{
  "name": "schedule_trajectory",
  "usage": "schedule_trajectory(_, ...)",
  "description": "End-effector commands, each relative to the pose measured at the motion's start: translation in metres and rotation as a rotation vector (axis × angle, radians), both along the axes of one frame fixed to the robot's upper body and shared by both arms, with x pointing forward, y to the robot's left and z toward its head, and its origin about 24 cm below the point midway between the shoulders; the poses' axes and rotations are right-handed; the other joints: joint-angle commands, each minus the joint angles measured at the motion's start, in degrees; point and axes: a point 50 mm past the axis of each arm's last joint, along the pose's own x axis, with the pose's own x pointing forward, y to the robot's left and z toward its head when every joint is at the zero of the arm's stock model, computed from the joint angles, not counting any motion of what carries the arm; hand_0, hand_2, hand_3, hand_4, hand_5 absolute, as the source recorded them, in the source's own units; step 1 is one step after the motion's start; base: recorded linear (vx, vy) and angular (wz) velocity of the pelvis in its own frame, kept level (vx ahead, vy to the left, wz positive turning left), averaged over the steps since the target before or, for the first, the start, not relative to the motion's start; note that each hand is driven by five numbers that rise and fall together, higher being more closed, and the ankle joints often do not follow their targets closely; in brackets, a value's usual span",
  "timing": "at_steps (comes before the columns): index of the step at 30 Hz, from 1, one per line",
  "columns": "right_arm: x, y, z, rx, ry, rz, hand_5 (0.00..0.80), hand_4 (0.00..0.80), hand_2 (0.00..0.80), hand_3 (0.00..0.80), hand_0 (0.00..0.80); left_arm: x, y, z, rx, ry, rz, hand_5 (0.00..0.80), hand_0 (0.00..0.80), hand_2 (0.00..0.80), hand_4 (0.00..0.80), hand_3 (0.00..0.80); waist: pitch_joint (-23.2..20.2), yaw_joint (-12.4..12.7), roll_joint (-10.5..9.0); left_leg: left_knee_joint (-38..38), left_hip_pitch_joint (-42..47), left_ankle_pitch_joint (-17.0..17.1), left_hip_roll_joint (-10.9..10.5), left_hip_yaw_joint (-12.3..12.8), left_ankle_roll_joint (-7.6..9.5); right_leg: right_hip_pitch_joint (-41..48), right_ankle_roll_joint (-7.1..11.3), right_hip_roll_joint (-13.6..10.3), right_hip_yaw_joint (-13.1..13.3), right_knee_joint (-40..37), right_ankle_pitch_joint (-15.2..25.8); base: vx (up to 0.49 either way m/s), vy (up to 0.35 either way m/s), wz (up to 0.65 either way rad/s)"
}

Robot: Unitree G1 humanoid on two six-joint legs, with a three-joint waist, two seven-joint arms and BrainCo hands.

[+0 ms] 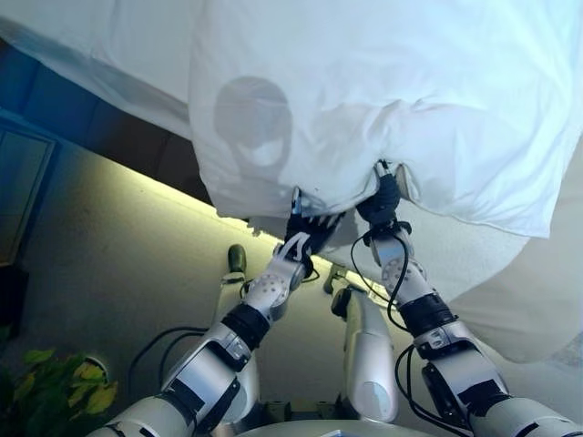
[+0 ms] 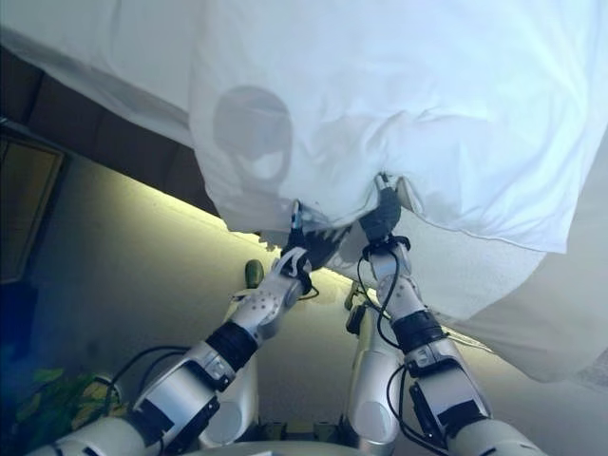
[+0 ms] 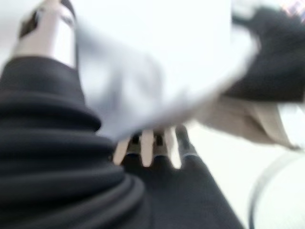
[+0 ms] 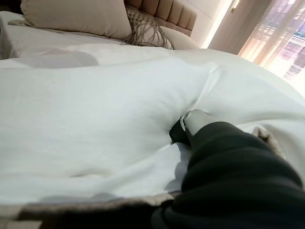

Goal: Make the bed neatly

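— Where was the white duvet (image 1: 383, 100)?
— Spread over the bed (image 4: 95, 47), its near edge bunched at the bedside.
— And the robot hands?
— The left robot hand (image 1: 308, 232) was open just under the hem. The right robot hand (image 1: 383, 196) pinched a fold beside it. Beige pillows (image 4: 76, 16) lay at the padded headboard (image 4: 167, 12).

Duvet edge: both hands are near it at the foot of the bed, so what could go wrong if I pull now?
The left hand is open and only the right hand holds the white duvet, at one spot, so pulling may bunch the middle and leave the corners behind. The right hand's fingers are buried in cloth, so its grip can't be confirmed and may slip.
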Motion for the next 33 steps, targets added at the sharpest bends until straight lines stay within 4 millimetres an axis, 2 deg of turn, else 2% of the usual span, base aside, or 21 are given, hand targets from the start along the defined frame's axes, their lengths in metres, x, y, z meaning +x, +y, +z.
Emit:
schedule_trajectory(1, -0.003, 0.005, 0.057, 0.004, -0.260, 0.047, 0.800, 0.800, 0.800, 0.800, 0.800, -0.006, -0.029, 0.039, -0.113, -0.062, -0.060, 0.000, 0.000, 0.000, 0.000, 0.000, -0.79, -0.89, 0.49, -0.64, -2.18, 5.04, 2.50, -1.08, -2.58, 3.56, 7.86, -5.11, 3.58, -2.23, 4.92, 0.009, 0.110, -0.18)
schedule_trajectory(6, -0.003, 0.011, 0.066, -0.008, -0.272, 0.077, 0.800, 0.800, 0.800, 0.800, 0.800, -0.002, -0.031, 0.041, -0.080, -0.019, -0.032, 0.000, 0.000, 0.000, 0.000, 0.000, -0.62, -1.72, 0.21, -0.56, -1.85, 5.11, 2.73, -0.36, -2.69, 3.37, 7.67, -4.93, 4.37, -2.40, 4.90, -0.005, 0.067, -0.06)
schedule_trajectory(9, -0.002, 0.015, 0.069, -0.008, -0.278, 0.091, 0.800, 0.800, 0.800, 0.800, 0.800, 0.006, -0.026, 0.037, -0.053, 0.016, 0.015, 0.000, 0.000, 0.000, 0.000, 0.000, -0.63, -2.14, 0.02, -0.56, -1.63, 5.19, 3.19, 0.30, -2.74, 3.31, 7.59, -4.80, 4.72, -2.91, 5.13, -0.026, 0.047, -0.09)
schedule_trajectory(12, -0.001, 0.020, 0.073, -0.014, -0.280, 0.096, 0.800, 0.800, 0.800, 0.800, 0.800, 0.015, -0.017, 0.030, -0.031, 0.059, 0.077, 0.000, 0.000, 0.000, 0.000, 0.000, -0.69, -2.38, 0.00, -0.16, -1.45, 5.17, 3.38, 0.60, -2.83, 3.48, 7.47, -4.64, 4.88, -3.04, 5.16, -0.010, 0.045, -0.10)
schedule_trajectory(16, 0.001, 0.021, 0.078, -0.023, -0.277, 0.102, 0.800, 0.800, 0.800, 0.800, 0.800, 0.028, 0.006, 0.019, -0.046, 0.093, 0.200, 0.000, 0.000, 0.000, 0.000, 0.000, -1.10, -2.79, 0.30, -0.18, -0.81, 5.13, 3.45, 0.86, -2.84, 3.57, 7.17, -4.44, 5.72, -2.55, 4.64, 0.016, 0.060, -0.11)
schedule_trajectory(21, 0.004, 0.018, 0.081, -0.041, -0.268, 0.115, 0.800, 0.800, 0.800, 0.800, 0.800, 0.048, 0.032, 0.049, -0.115, -0.023, 0.282, 0.000, 0.000, 0.000, 0.000, 0.000, -1.76, -3.75, 1.33, -1.13, -0.07, 5.67, 3.65, 1.87, -3.14, 3.15, 7.04, -4.72, 6.55, -1.85, 3.55, 0.019, 0.105, -0.08)
schedule_trajectory(28, 0.008, 0.012, 0.084, -0.074, -0.266, 0.125, 0.800, 0.800, 0.800, 0.800, 0.800, 0.058, 0.047, 0.085, -0.145, -0.167, 0.311, 0.000, 0.000, 0.000, 0.000, 0.000, -1.88, -3.99, 2.32, -3.56, 0.27, 7.21, 3.64, 2.39, -3.60, 3.05, 6.91, -4.85, 6.63, -2.36, 3.28, -0.003, 0.052, -0.11)
schedule_trajectory(33, 0.009, 0.009, 0.083, -0.064, -0.272, 0.118, 0.800, 0.800, 0.800, 0.800, 0.800, 0.059, 0.049, 0.098, -0.144, -0.214, 0.300, 0.000, 0.000, 0.000, 0.000, 0.000, -1.59, -3.61, 2.25, -4.81, 0.39, 7.96, 3.72, 2.34, -3.82, 3.79, 6.87, -4.75, 5.86, -3.47, 3.58, -0.004, -0.013, -0.01)
